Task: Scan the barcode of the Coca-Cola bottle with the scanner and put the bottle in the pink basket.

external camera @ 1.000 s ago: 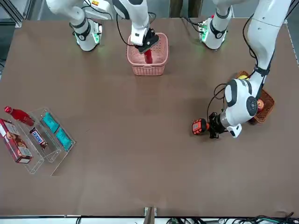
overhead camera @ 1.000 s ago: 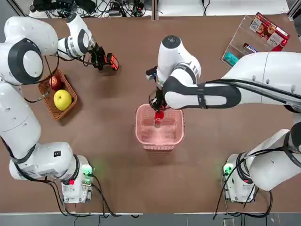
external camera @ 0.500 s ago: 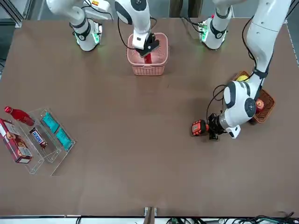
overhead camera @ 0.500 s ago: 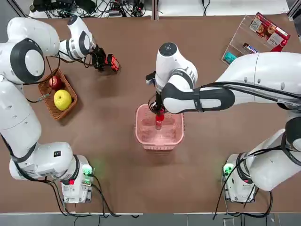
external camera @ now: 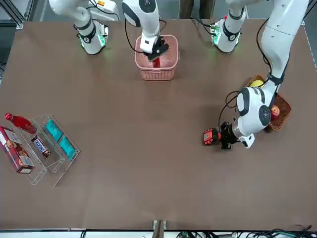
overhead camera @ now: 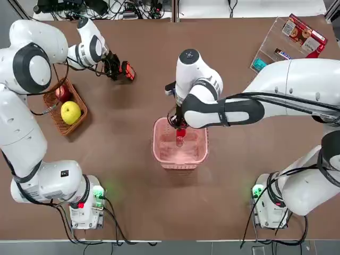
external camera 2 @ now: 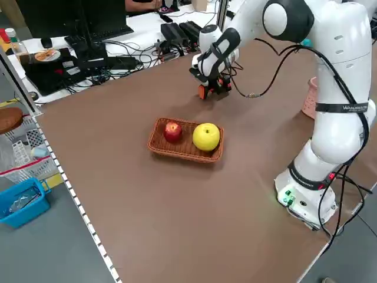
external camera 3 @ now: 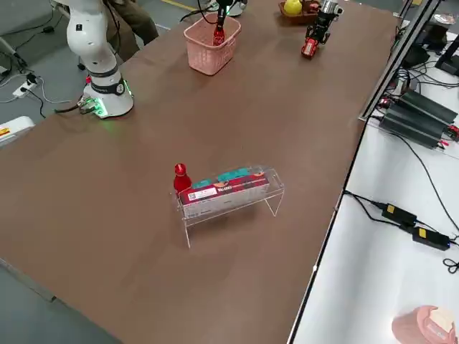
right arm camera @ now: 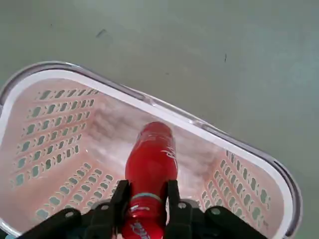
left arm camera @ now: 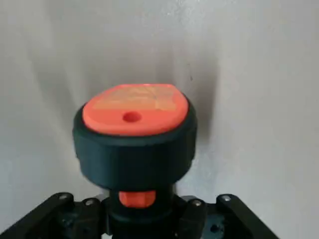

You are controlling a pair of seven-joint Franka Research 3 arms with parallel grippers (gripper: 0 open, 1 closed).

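The Coca-Cola bottle (overhead camera: 179, 139) hangs upright inside the pink basket (overhead camera: 162, 154) near the middle of the table. My right gripper (overhead camera: 179, 127) is shut on its neck from above. In the right wrist view the red bottle (right arm camera: 150, 164) points down into the basket (right arm camera: 45, 124), with both fingers pressed on its neck. It is not clear whether it touches the basket floor. At the far left of the table my left gripper (overhead camera: 112, 68) is shut on the black and orange scanner (overhead camera: 127, 70), held low over the table. Its orange face (left arm camera: 133, 109) shows in the middle of the left wrist view.
A brown wicker basket (overhead camera: 58, 119) with a red apple and a yellow fruit sits near the left edge. A clear rack (external camera: 54, 148) at the far right holds teal packets, a snack bar and a red box. A second red bottle (external camera: 20, 122) stands beside it.
My right gripper has sunk a little, taking the bottle deeper into the pink basket. The left gripper and the scanner have shifted only slightly.
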